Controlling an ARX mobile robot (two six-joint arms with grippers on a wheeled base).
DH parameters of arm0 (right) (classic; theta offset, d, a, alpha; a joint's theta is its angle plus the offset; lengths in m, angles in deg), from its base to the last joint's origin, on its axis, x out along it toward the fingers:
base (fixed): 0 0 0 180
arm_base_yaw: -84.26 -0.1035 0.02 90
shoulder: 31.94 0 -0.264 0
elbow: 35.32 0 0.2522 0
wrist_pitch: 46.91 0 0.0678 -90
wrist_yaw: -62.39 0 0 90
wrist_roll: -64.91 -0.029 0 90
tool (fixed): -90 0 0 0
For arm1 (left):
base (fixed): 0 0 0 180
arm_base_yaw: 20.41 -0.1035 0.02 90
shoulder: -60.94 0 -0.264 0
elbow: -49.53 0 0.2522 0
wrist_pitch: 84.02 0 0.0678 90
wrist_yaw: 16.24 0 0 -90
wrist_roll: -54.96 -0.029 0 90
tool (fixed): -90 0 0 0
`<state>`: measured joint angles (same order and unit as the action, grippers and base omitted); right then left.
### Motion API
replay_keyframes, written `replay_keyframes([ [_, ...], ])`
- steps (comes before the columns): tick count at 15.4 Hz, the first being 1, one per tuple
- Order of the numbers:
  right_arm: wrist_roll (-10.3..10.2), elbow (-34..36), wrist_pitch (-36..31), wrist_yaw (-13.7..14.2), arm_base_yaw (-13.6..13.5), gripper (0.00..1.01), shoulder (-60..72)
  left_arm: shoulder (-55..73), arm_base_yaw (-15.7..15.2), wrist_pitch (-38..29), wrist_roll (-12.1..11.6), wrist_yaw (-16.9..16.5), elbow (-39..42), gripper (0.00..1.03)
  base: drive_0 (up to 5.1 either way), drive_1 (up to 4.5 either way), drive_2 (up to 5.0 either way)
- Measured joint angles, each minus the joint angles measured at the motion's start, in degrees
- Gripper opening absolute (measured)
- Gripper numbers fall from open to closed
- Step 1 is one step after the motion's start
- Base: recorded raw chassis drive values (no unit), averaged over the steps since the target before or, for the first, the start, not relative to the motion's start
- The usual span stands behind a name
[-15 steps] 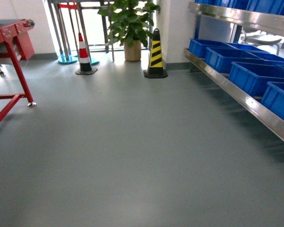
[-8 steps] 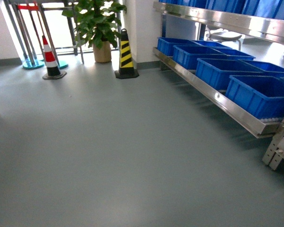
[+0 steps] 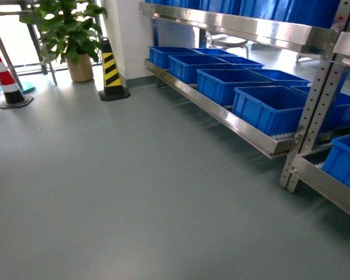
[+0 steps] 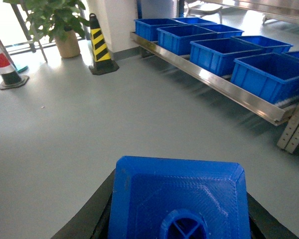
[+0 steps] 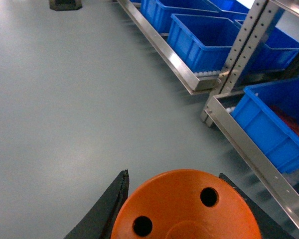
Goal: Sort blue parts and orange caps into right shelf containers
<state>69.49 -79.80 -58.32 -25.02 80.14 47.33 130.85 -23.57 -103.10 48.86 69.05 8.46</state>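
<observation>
A steel shelf (image 3: 221,114) runs along the right, holding a row of blue crates (image 3: 267,108) on its low rail, while a striped black-and-yellow cone (image 3: 112,71) and a potted plant (image 3: 70,35) stand on the grey floor (image 3: 116,186) behind.

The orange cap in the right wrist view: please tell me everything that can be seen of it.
The orange cap fills the bottom middle of the right wrist view, seen from above. It looks like matte orange plastic, round, with two small dark holes visible in its top and a raised ring at the centre, cut off by the picture's edge. The black fingers of the right hand stand close against both of its sides and hold it above the grey floor. Its side wall is hidden, so any lettering cannot be seen.
</observation>
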Motion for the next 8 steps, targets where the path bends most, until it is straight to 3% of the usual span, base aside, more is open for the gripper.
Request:
replay_keyframes([
  [8,0.00,0.00,0.00,-0.02,0.00,0.43,0.00,0.00,0.00,-0.02,0.00,0.00,0.00,0.44,-1.6,-1.61,-1.6],
])
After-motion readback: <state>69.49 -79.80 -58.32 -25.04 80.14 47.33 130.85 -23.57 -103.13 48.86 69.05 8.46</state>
